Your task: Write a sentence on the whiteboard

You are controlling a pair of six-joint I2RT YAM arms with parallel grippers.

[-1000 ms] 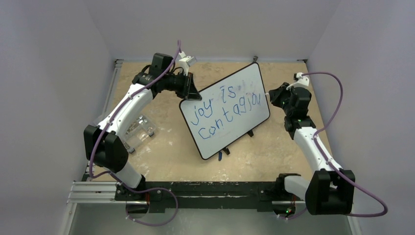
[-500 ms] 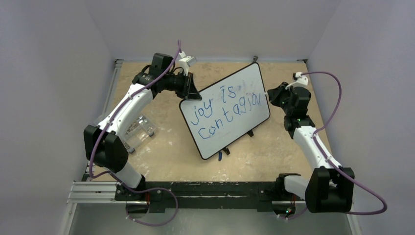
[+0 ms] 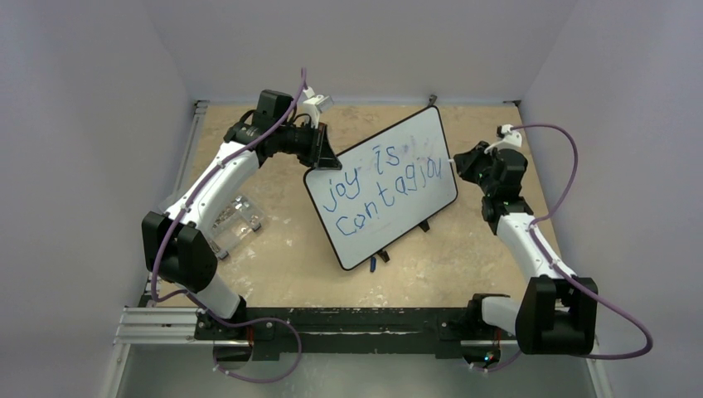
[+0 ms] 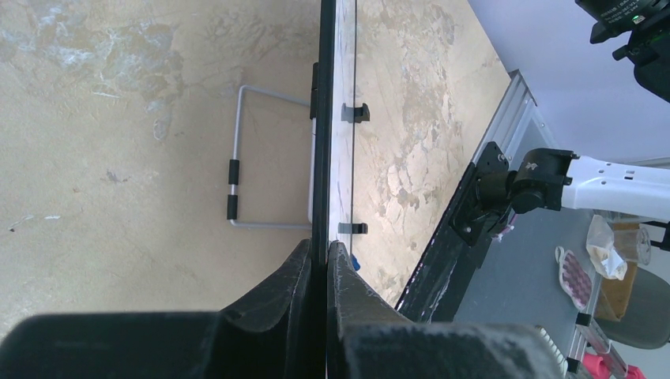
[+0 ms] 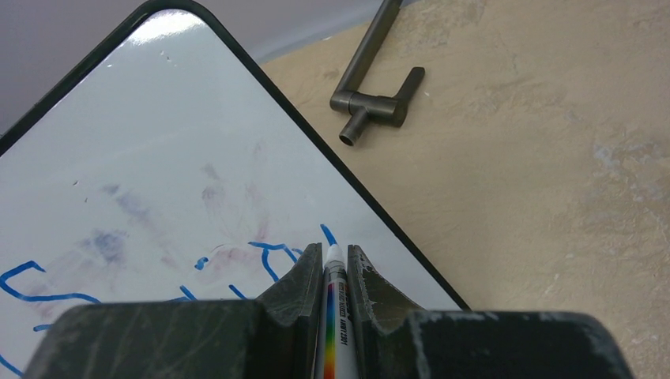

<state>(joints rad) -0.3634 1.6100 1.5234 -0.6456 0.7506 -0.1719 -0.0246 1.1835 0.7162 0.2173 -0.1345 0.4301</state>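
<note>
- The whiteboard (image 3: pixel 414 137) is seen standing tilted near the middle of the table (image 3: pixel 290 257). In the top view its long axis runs from 8 to 2 o'clock.
- The sentence (image 3: pixel 377 199) is written in blue in two lines, "joy is" above "contagiou", and the lower line ends close to the board's 3 o'clock edge.
- The left gripper (image 4: pixel 325 254) is pinched tight on the board's thin black frame at its 10 o'clock corner.
- The right gripper (image 5: pixel 335 257) is clamped around a white marker (image 5: pixel 334 316) at the board's 3 o'clock edge.
- The marker's tip is placed beside the last blue stroke; contact with the board cannot be told.
- A dark metal handle (image 5: pixel 378 71) is seen lying on the table, at 12 o'clock from the marker in the right wrist view.
</note>
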